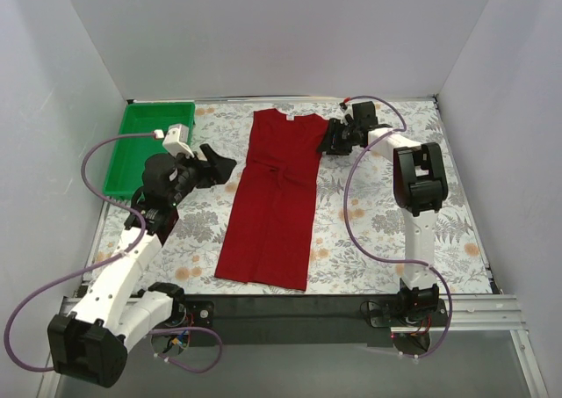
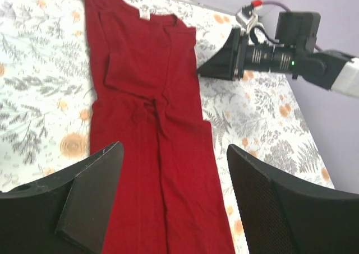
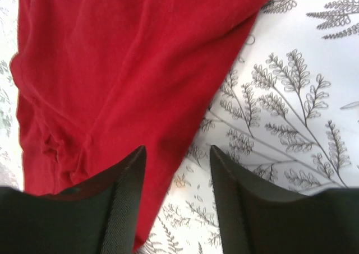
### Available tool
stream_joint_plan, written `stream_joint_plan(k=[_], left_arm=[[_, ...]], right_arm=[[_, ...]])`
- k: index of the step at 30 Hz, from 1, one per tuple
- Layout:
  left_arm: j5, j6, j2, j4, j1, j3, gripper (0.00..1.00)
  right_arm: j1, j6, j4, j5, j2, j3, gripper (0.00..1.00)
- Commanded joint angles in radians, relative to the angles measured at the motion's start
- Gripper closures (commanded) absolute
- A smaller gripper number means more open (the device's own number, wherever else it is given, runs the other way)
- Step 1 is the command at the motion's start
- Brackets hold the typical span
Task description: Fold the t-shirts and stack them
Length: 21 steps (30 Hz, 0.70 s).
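A dark red t-shirt [image 1: 277,196] lies on the floral table cloth, folded lengthwise into a long strip, collar at the far end. It also shows in the left wrist view [image 2: 148,130] and the right wrist view [image 3: 123,69]. My left gripper [image 1: 224,165] is open and empty, just left of the shirt's upper half; in its own view [image 2: 174,153] the shirt lies between its jaws, further off. My right gripper [image 1: 331,141] is open at the shirt's upper right edge; in its own view [image 3: 176,153] the jaws straddle that edge.
A green plastic tray [image 1: 145,148] stands at the far left, behind the left arm. White walls close in the table on three sides. The right arm [image 2: 291,60] shows in the left wrist view beside the shirt's shoulder.
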Motion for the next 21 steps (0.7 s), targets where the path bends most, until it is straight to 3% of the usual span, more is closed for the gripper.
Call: stream_joint_plan(k=[1, 8, 12, 21], left_arm=[[0.012, 0.002, -0.068, -0.071, 0.007, -0.053, 0.31], [0.005, -0.017, -0.171, -0.144, 0.009, -0.095, 0.31], [0.002, -0.020, -0.183, -0.160, 0.007, -0.110, 0.31], [0.011, -0.021, -0.171, -0.157, 0.007, -0.125, 0.31]], right_arm=[[-0.001, 0.106, 0.028, 0.001, 0.060, 0.060, 0.54], [-0.001, 0.135, 0.028, 0.006, 0.114, 0.095, 0.71], [-0.013, 0.141, 0.040, 0.021, 0.108, 0.090, 0.91], [-0.079, 0.115, 0.049, -0.013, 0.147, 0.198, 0.99]])
